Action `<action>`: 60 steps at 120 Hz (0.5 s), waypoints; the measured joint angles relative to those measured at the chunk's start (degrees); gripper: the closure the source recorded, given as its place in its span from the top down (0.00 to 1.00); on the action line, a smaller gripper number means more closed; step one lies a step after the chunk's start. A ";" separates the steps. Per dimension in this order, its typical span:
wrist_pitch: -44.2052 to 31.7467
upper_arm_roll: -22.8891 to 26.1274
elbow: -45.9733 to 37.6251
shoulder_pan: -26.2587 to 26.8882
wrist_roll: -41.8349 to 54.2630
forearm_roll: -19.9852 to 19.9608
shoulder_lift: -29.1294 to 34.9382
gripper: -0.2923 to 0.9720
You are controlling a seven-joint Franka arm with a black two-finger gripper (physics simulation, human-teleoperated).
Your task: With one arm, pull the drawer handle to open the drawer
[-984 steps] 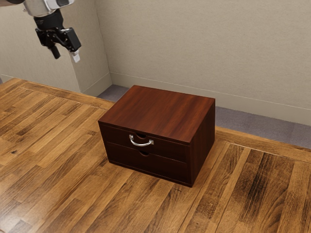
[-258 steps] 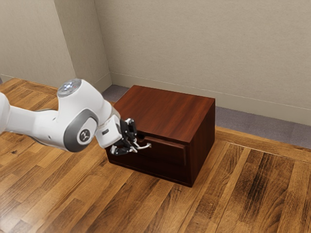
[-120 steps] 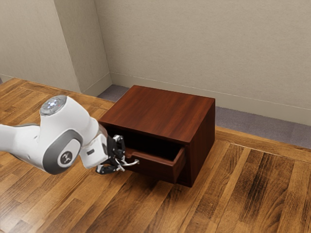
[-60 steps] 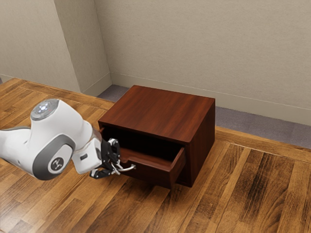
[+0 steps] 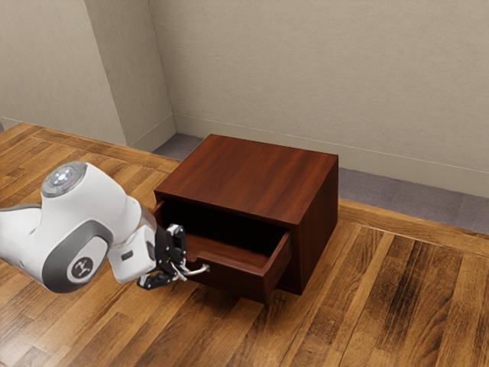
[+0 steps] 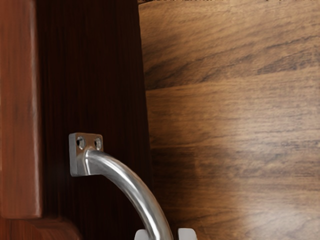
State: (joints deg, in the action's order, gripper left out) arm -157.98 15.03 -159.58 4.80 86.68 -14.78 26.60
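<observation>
Closest to me is the brown plank tabletop (image 5: 344,321), bare in front. Over at the exterior view's left the white-and-grey robot arm (image 5: 69,229) crouches low, and its black two-finger gripper (image 5: 182,267) looks clenched on the curved silver metal handle (image 5: 197,269). From the hand's camera, the bar (image 6: 130,190) runs down from its screwed mounting plate and passes between two pale fingertip pads (image 6: 186,234), one at each side.

The handle sits on the front of the upper dark reddish-brown wooden drawer (image 5: 229,274). That drawer stands well out of the dark reddish-brown wooden cabinet (image 5: 252,172), with a deep shadowed opening showing above its back part. I cannot see whether it has reached its stop.

I'd say the job is largely done: the drawer is plainly open. At most a little more pull and letting go are left.

Beyond the cabinet, the plain beige wall (image 5: 344,69) closes off the room.
</observation>
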 joint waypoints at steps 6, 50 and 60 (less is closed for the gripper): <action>0.15 -0.02 -0.25 0.36 -0.07 0.02 0.39 0.19; 1.22 0.01 -1.94 1.23 -0.57 -0.09 3.07 0.19; 1.42 0.01 -2.37 1.28 -0.68 -0.10 3.71 0.18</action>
State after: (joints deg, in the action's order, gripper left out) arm -156.56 15.03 -161.95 6.07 86.00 -14.88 30.31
